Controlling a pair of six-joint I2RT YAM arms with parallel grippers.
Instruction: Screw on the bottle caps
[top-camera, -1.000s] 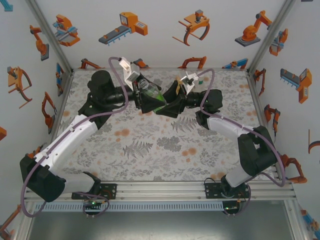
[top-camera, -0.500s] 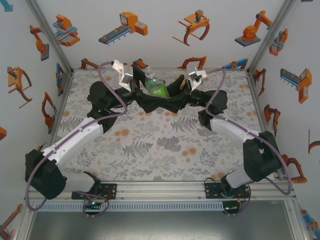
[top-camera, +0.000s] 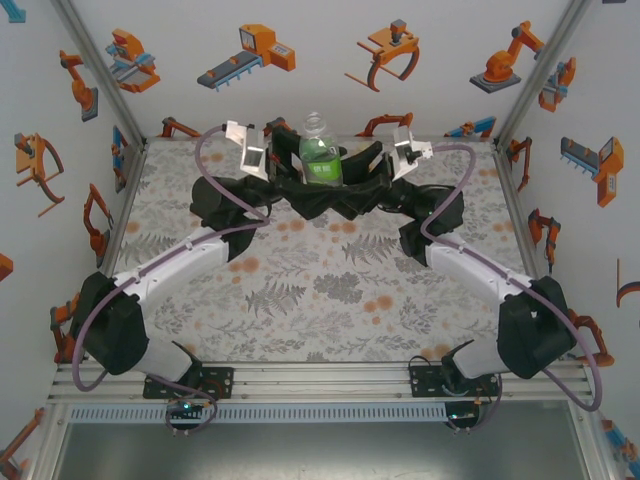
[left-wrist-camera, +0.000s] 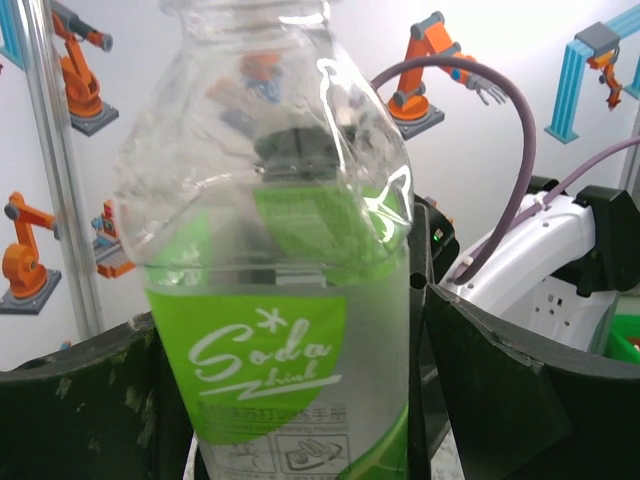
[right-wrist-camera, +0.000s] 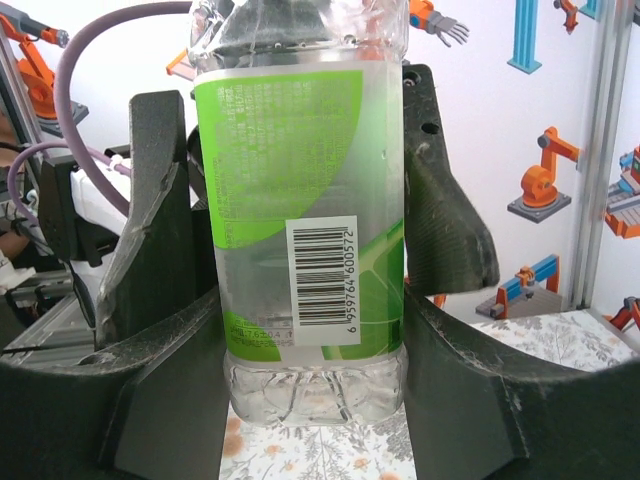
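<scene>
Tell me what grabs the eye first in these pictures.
A clear plastic bottle with a bright green label stands upright in mid-air over the far middle of the floral-patterned table. The right tool clamps its body, and the left tool brackets it from the opposite side. The two black forearms meet there in a shallow V.

My L hand (top-camera: 297, 178) sits left of the clear green-labelled plastic bottle (top-camera: 320, 158), R hand (top-camera: 350, 172) right of it; bottle upright btwn them, over far middle of worktop (top-camera: 300, 290).
</scene>
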